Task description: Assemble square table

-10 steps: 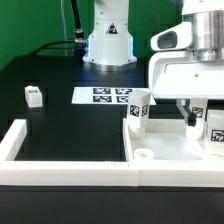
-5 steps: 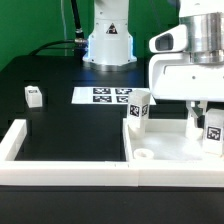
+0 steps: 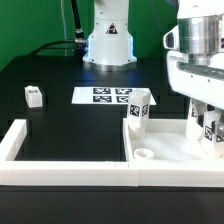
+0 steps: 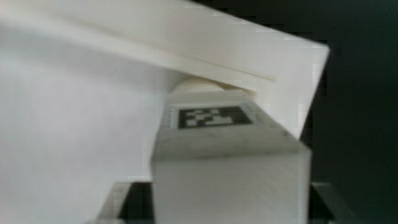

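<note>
The fingers (image 3: pixel 194 115) stand partly closed around a leg block (image 3: pixel 212 130), one on each side of it, with the arm's white hand directly above at the exterior view's right. In the wrist view this leg block (image 4: pixel 222 150) fills the gap between the two dark fingers and shows a black-white tag on the face toward the camera. Its far end meets a broad white surface, and the pictures do not show whether it rests there or hangs just clear. The leg block is upright over the near right part of the square slab (image 3: pixel 165 148). The slab lies flat on the black tabletop (image 3: pixel 70 125) in the near right of the exterior view, with a round hole visible in its near left corner. A second leg block (image 3: pixel 138 108) stands upright at the slab's far left corner, its tags facing the camera. A third leg block (image 3: pixel 33 96) sits alone on the tabletop well apart, toward the exterior view's left. The marker board (image 3: pixel 103 95) lies flat between that block and the slab. The white border wall (image 3: pixel 60 170) runs along the near edge and up the left side, touching the slab's left rim.
</note>
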Available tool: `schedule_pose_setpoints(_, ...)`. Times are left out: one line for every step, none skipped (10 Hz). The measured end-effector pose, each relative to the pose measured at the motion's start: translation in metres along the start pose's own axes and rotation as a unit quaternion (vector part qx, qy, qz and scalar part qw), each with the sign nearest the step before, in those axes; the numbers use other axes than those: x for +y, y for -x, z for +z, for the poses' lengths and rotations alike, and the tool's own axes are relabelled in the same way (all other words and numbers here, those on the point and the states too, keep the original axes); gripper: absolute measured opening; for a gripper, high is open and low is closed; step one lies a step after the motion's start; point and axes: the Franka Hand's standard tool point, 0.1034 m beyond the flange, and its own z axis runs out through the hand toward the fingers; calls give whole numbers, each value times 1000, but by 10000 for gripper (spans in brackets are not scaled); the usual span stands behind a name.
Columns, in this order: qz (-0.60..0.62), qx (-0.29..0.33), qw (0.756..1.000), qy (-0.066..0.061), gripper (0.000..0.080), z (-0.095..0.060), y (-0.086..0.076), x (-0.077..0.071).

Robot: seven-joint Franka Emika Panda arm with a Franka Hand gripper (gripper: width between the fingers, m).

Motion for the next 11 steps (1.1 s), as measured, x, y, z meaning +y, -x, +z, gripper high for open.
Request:
schedule_pose_setpoints(112,-12,994,-13,292,1,0,2)
schedule_pose_setpoints(209,-24,977,-35,292,1,0,5)
schedule_pose_setpoints(206,-24,978,-35,292,0,0,6)
schedule_pose_setpoints(197,-23,980,-35,292,0,0,7)
schedule_pose_setpoints(175,-21,984,-33,388,1,0,7)
schedule_pose_setpoints(86,-7,996,-7,529,2,4,12)
schedule_pose_setpoints(-26,7,1000,-7,611,0,8,6)
schedule_pose_setpoints(-119,6,993,-6,611,0,13,2)
schedule_pose_setpoints(-166,-1,986,3,642,0,19,4)
schedule_pose_setpoints(-192,1,981,1,647,1,17,4)
schedule_pose_setpoints(-214,1,977,2,647,1,16,4)
